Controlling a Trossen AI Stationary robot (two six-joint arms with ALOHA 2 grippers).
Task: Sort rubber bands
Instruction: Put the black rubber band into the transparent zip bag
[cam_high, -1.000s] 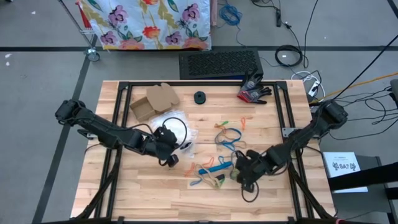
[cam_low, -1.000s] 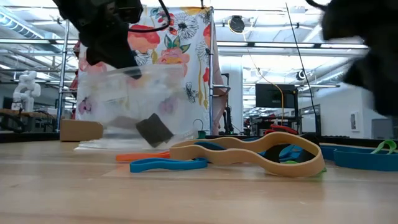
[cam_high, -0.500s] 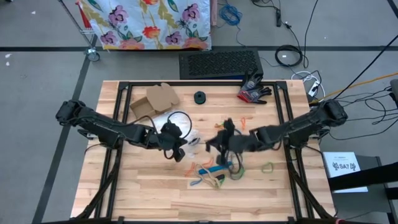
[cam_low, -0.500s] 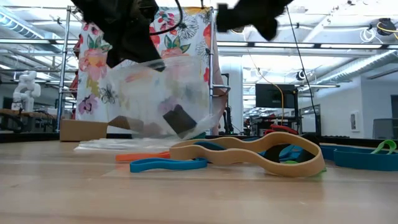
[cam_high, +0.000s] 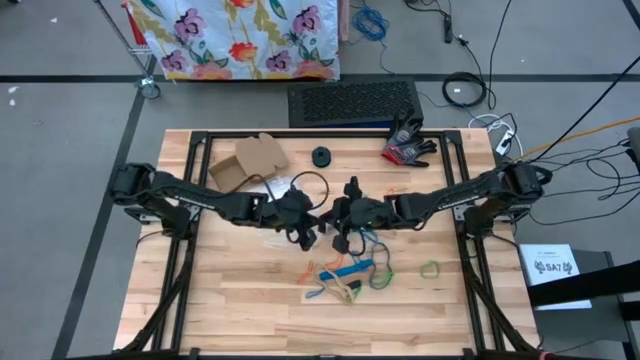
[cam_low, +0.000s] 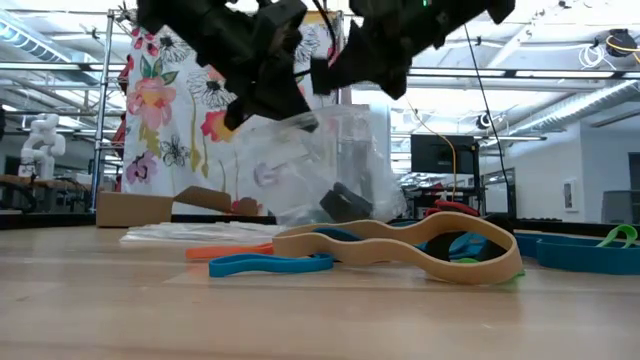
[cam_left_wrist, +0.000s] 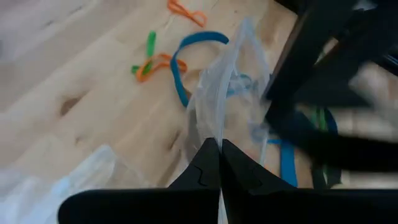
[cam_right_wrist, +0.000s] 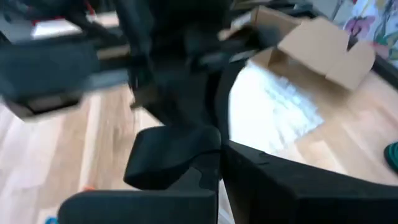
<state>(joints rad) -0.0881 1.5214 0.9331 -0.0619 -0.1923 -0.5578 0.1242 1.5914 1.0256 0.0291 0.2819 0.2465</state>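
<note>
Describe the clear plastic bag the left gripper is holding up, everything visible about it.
The clear plastic bag is thin, see-through and crinkled. It hangs above the table's middle, pinched at its upper edge by the shut left gripper. The right gripper sits right beside it, also shut; whether it touches the bag cannot be told. A dark piece shows in its lower part. Its bottom hangs just behind the tan rubber band in the low view.

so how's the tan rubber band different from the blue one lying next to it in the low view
The tan rubber band is wider and thicker, and it stands on edge in a wavy loop. The blue rubber band is thinner and shorter, and it lies low and flat on the table. The tan one also looks much longer. Both are closed loops resting on the wood, and neither is held.
</note>
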